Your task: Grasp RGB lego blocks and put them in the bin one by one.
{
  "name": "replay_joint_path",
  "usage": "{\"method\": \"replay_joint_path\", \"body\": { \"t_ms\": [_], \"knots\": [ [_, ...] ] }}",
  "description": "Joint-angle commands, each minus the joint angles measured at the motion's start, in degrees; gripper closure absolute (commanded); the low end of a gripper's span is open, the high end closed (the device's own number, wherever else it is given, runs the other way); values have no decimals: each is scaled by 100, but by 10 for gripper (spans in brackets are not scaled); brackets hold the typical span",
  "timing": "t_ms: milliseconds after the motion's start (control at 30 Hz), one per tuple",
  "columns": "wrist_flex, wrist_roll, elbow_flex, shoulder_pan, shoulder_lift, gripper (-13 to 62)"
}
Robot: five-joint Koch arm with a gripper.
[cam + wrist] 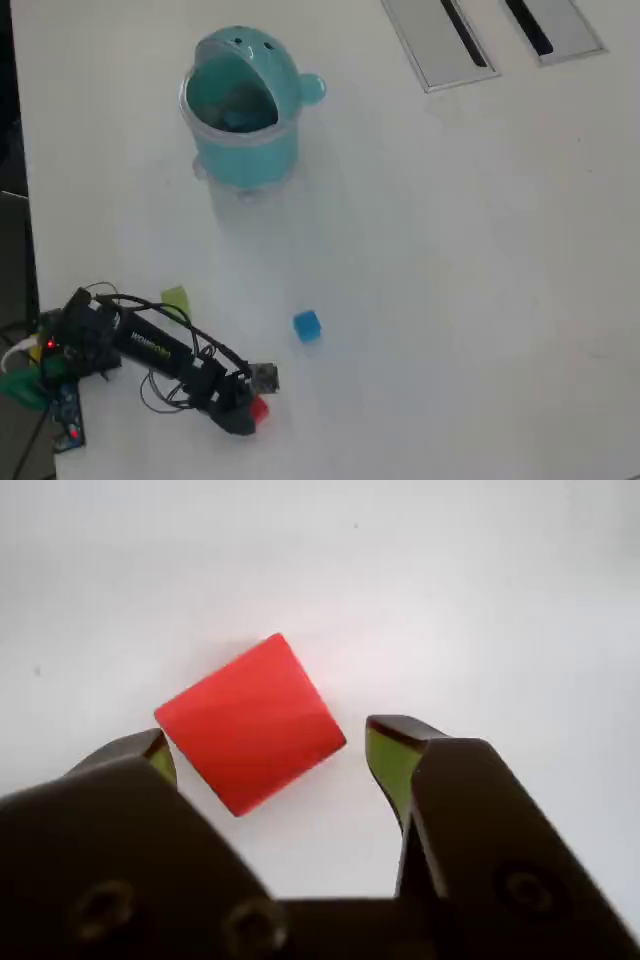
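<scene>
From the wrist view, the small red plastic cube [250, 723] lies tilted on the plain white table [480, 590], just ahead of the dark two-fingered gripper [270, 755]. The jaws stand wide apart, one tip at about 8 o'clock of the cube and seemingly touching its corner, the other at 3 o'clock with a sliver of table between. Yellow-green pads line the inner faces of the fingers [392, 765]. Bare table stretches away from 10 to 2 o'clock beyond the cube.

From the overhead view, the black arm [160, 355] reaches from its base at 8 o'clock of the picture toward 5 o'clock; white lettering runs along one link but is too small to read. The gripper [252, 412] sits low over the red cube [259, 409]. The bright blue cube [307, 326] rests nearby, at 1 o'clock of the gripper. The yellow-green cube [176, 299] lies just beside the arm's upper side. The round teal plastic bin with a domed hood [243, 110] stands well apart at 12 o'clock. Two grey slotted panels [440, 40] are set in the table's far edge at 1 o'clock. Wide open table [480, 280] fills the right side.
</scene>
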Motion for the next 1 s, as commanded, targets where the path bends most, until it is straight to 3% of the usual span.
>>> {"method": "replay_joint_path", "body": {
  "t_ms": [0, 433, 667, 967],
  "knots": [
    [-202, 308, -396, -26, 70, 137],
    [-466, 694, -387, -149, -211, 167],
    [-668, 1564, -105, -176, -202, 294],
    [-853, 1687, 0, -176, 9, 352]
  ]
}}
